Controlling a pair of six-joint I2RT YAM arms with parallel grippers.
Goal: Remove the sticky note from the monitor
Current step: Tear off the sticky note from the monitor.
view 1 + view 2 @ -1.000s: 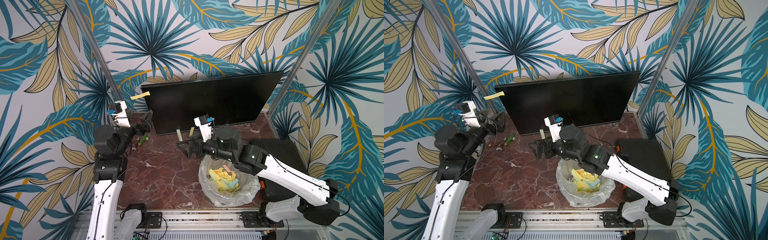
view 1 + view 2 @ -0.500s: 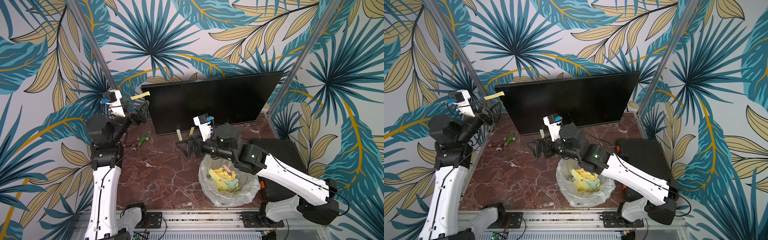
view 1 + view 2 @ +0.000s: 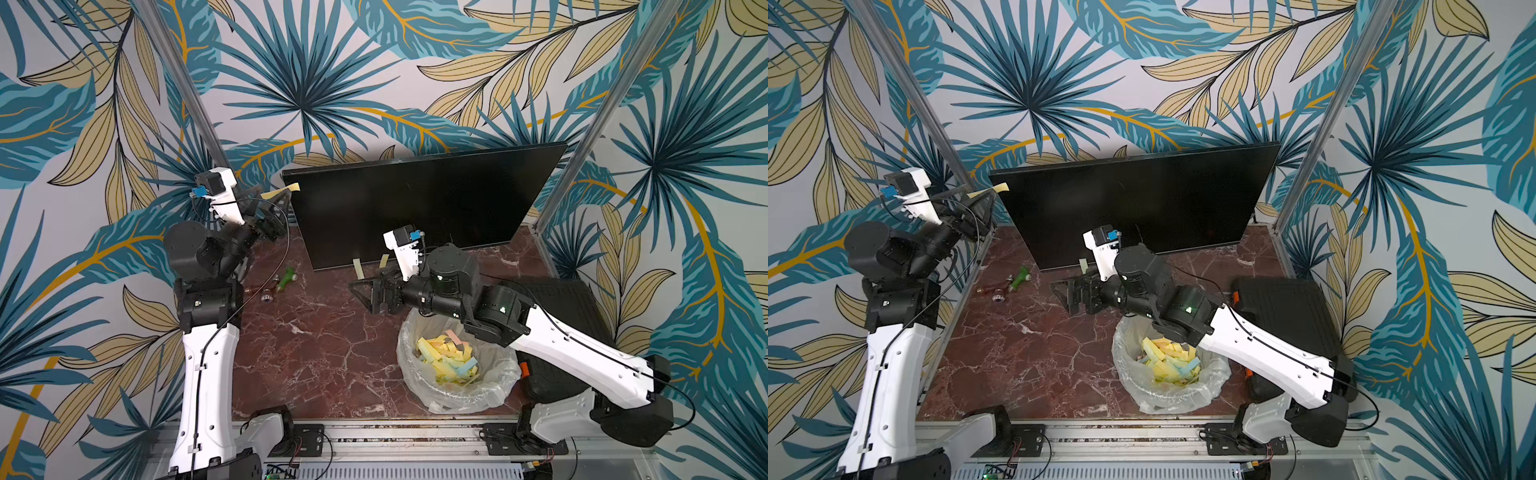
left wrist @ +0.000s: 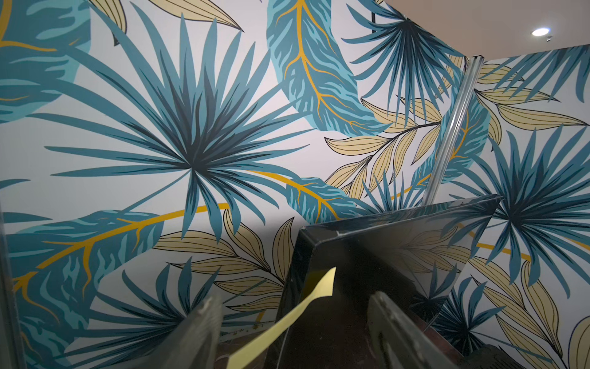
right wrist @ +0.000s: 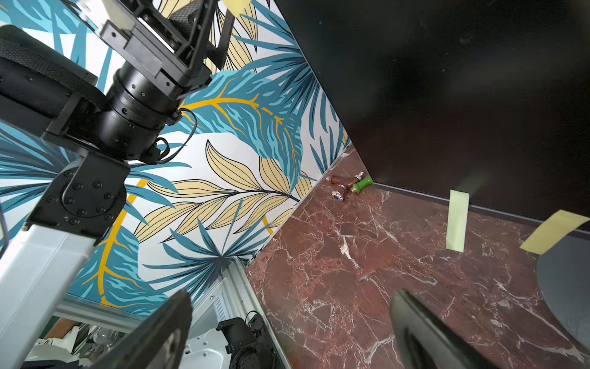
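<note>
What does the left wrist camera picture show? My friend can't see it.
A yellow sticky note sticks out from the corner of a black monitor, between the open jaws of the left gripper. Leafy blue wallpaper fills the background.

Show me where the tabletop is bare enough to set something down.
Freest: the red-brown marble tabletop between the left arm and the clear-bagged bin of paper strips. Crowded: under the black monitor, where pale sticky notes hang beside the right hand; small green-and-copper fittings clutter the back left.

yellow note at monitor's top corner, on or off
On: the sticky note clings to the monitor corner; left gripper open around it.
</note>
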